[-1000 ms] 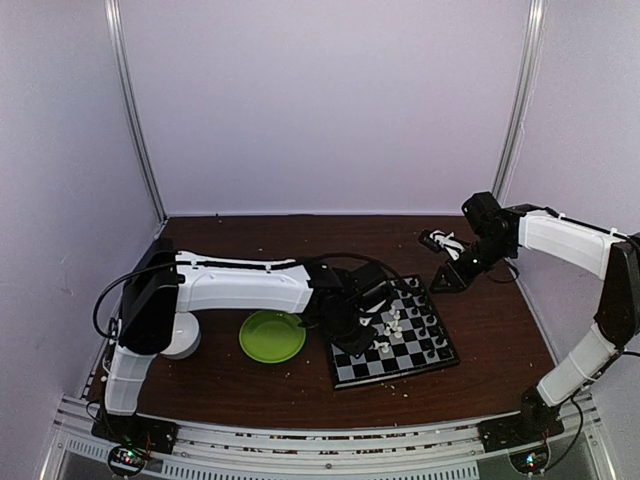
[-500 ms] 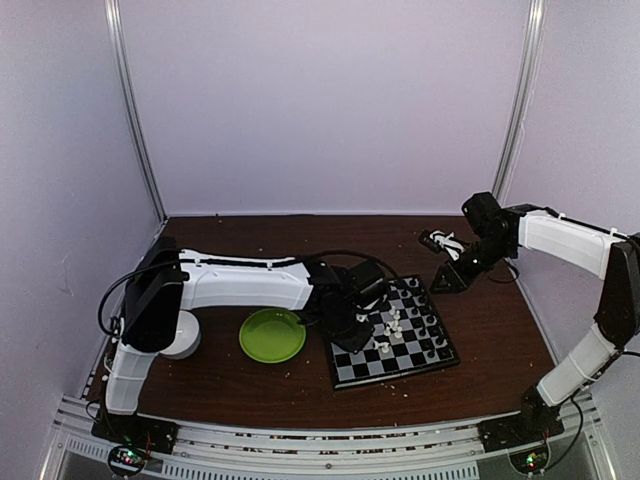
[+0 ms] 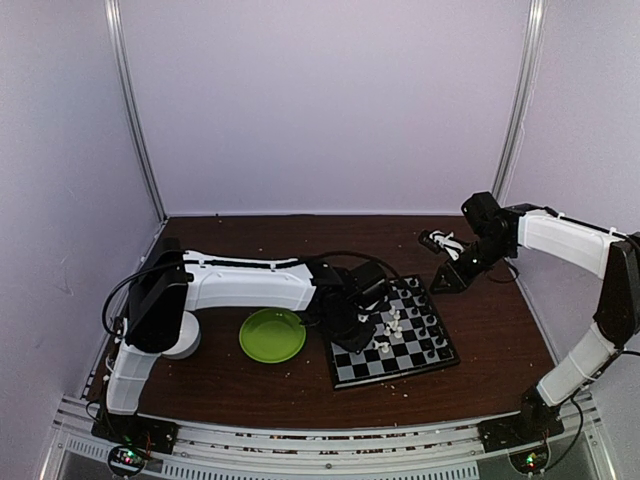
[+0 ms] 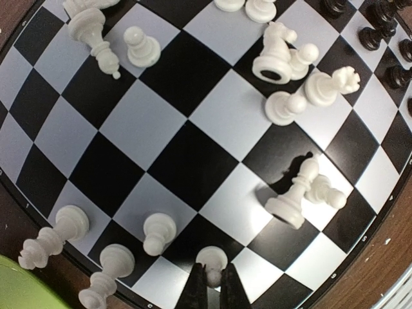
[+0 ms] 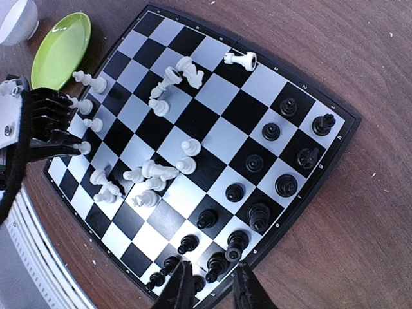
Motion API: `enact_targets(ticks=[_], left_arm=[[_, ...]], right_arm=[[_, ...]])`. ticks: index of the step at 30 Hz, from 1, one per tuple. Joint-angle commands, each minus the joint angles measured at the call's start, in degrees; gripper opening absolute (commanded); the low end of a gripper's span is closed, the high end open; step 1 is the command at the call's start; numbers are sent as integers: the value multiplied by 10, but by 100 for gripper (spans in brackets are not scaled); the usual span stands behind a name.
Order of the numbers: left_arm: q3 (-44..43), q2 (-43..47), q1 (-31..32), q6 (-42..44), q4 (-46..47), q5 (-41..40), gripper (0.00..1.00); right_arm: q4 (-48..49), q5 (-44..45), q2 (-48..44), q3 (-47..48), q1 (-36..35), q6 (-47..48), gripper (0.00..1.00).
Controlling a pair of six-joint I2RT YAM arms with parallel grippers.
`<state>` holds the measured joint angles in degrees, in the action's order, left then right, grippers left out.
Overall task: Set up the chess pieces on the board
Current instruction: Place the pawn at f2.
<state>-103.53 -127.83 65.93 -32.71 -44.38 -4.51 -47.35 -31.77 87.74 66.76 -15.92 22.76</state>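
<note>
Left hand (image 4: 212, 270) clamps an upright white pawn (image 4: 211, 254) at the board (image 4: 187, 161) edge; right hand (image 5: 212, 269) stands slightly apart

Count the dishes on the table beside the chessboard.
2. A green plate lies just left of the chessboard; a white bowl sits farther left, partly hidden by the left arm. No others show.

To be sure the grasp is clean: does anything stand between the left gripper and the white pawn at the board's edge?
Nothing visible does. The left gripper is shut directly on the white pawn at the edge of the board. The next pawn stands apart, clear of the fingers.
</note>
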Motion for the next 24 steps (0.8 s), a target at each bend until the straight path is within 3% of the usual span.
enact_targets(ticks=[1,11,18,24], left_arm=[[-10,-8,-5,-5,11,1,0],[-10,36,-3,-8,-5,3,14],[-32,76,2,14,-47,-6,35],[-2,85,2,183,45,105,42]], right_arm=[[-10,-10,6,17,3,8,23],[-12,-12,5,18,3,8,23],[-12,-13,5,18,3,8,23],[-12,-13,5,18,3,8,23]])
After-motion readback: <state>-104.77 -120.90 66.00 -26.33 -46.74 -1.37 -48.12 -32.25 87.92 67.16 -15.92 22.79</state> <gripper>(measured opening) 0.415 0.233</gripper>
